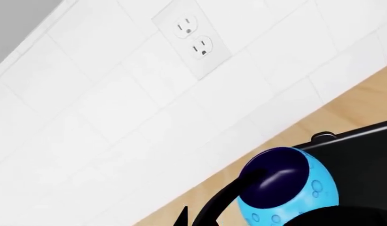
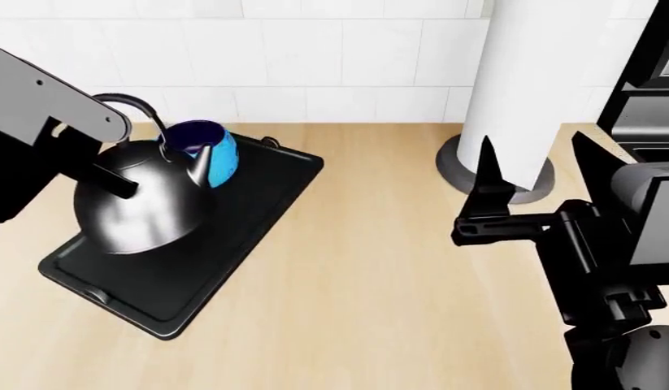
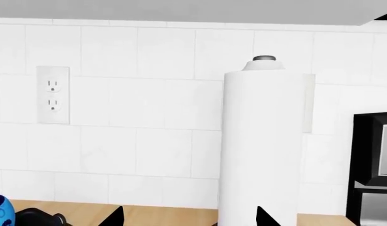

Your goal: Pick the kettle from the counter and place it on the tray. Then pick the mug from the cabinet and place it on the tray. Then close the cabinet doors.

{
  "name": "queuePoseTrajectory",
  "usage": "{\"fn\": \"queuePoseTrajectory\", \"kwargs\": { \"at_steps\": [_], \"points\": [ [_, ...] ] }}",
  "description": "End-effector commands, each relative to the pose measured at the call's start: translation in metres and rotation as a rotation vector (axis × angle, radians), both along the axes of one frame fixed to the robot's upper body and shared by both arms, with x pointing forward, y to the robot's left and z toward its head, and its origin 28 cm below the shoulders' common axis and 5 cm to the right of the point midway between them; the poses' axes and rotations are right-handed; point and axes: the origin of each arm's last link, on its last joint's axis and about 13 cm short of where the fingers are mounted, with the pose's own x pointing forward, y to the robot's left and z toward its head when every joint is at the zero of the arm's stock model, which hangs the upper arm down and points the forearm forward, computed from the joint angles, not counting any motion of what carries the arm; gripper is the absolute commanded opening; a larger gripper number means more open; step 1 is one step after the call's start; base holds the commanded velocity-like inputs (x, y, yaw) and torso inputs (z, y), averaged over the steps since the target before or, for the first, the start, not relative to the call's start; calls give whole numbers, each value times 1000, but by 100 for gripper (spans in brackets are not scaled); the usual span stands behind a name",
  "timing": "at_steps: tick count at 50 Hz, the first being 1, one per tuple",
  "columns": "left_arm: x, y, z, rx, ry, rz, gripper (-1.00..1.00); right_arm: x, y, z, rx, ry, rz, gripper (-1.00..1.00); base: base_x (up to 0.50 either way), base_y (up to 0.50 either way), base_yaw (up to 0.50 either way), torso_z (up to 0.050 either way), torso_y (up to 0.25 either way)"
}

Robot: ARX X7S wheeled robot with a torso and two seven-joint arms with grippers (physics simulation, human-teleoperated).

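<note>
The black tray (image 2: 247, 236) lies on the beige counter (image 2: 388, 284) at the left. The shiny dark kettle (image 2: 139, 203) is held just above it. The blue mug (image 2: 210, 150) stands upright on the tray's far end, just behind the kettle; it also shows in the left wrist view (image 1: 306, 188) beside the kettle's black handle (image 1: 218, 205). My left gripper (image 2: 119, 186) holds the kettle; only one fingertip (image 1: 180, 217) shows, close to the middle. My right gripper (image 2: 535, 175) is open and empty above the counter at the right, as the right wrist view (image 3: 188, 219) also shows. The cabinet's underside shows at the top of the right wrist view.
A tall white paper towel roll (image 2: 524, 81) stands on a grey base just behind my right gripper, also in the right wrist view (image 3: 262, 141). A black appliance (image 2: 649, 81) is at the far right. The tiled wall carries an outlet (image 1: 192, 40).
</note>
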Motion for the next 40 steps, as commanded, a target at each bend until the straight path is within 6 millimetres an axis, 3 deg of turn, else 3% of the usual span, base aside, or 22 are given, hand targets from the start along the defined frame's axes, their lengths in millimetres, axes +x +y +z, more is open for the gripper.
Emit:
{"fn": "queuePoseTrajectory", "kwargs": {
  "at_steps": [1,40],
  "points": [
    [0,2,6,19,-32,27,-100,0,0,0,1,0,2,100,0,0,0,0,0],
    [1,-5,-13,46,14,-18,-100,2,0,-3,7,6,2,100,0,0,0,0,1]
  ]
}}
